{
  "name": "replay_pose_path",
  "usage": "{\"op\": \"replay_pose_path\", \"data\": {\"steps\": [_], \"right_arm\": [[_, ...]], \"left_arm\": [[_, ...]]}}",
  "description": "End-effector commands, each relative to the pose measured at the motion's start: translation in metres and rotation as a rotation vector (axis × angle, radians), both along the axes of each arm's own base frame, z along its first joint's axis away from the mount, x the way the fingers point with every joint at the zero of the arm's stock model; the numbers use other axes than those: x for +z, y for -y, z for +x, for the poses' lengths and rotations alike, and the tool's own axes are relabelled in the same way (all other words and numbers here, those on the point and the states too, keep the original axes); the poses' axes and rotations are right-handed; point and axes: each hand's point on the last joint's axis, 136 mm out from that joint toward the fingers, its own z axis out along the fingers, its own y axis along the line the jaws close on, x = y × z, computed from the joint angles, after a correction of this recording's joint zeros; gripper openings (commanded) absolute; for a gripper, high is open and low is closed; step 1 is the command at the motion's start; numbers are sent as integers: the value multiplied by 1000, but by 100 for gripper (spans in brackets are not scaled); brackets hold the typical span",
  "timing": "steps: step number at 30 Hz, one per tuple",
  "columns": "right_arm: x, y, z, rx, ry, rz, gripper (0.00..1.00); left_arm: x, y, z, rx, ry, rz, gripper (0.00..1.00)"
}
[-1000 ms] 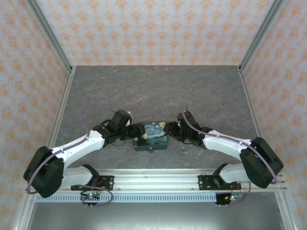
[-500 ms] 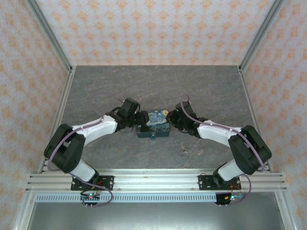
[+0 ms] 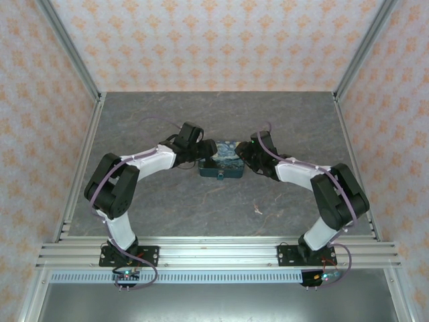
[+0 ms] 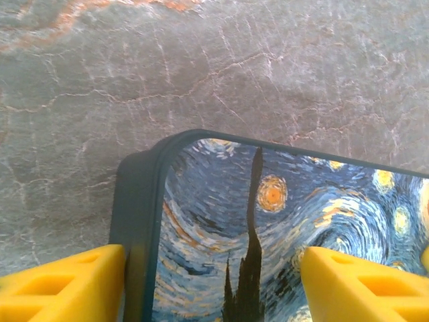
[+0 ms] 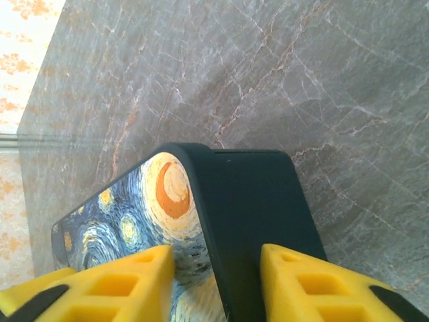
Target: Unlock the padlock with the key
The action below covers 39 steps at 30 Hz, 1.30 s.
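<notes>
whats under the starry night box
The box sits on the grey stone-patterned table. Nothing pokes out along its visible edges; whatever lies directly beneath it is covered.

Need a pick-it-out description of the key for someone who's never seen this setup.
Start at the grey marbled table and find the starry-night box at its middle. The key lies on bare table toward the near edge, right of the box: a tiny pale sliver, alone, touching nothing.
</notes>
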Motion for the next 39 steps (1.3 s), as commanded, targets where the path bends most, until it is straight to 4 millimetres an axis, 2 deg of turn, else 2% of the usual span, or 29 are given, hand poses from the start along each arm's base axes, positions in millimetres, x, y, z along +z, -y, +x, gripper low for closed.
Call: {"op": "replay_pose_path", "data": {"steps": [1,6,10,13,15,17,21,25,28,33,39], "right_arm": [[0,-13,-16,82,-30,33,60],[21,8,-23,65,18,-45,79],[33,28,-37,67,36,-150,97],[37,41,-55,87,37,-199,99],[34,48,-70,117,21,-224,97],[27,52,-87,156,-12,-241,88],[1,63,-125,231,-148,-311,69],[-25,66,-162,315,-242,-414,61],[-35,66,-181,361,-269,-475,57],[-46,68,-195,396,-288,-547,50],[-49,63,-191,423,-282,-591,48]], "left_arm": [[-1,27,-23,-79,-34,-88,75],[13,15,-23,-61,-7,-91,88],[33,-4,-18,-35,29,-89,93],[50,-21,-19,-12,58,-86,96],[60,-32,-22,-2,73,-80,97],[68,-38,-30,3,80,-78,98],[79,-45,-51,10,84,-103,100],[83,-54,-71,36,93,-128,100],[85,-57,-79,50,100,-149,100],[85,-55,-82,41,92,-151,100],[78,-50,-83,29,79,-147,100]]}}
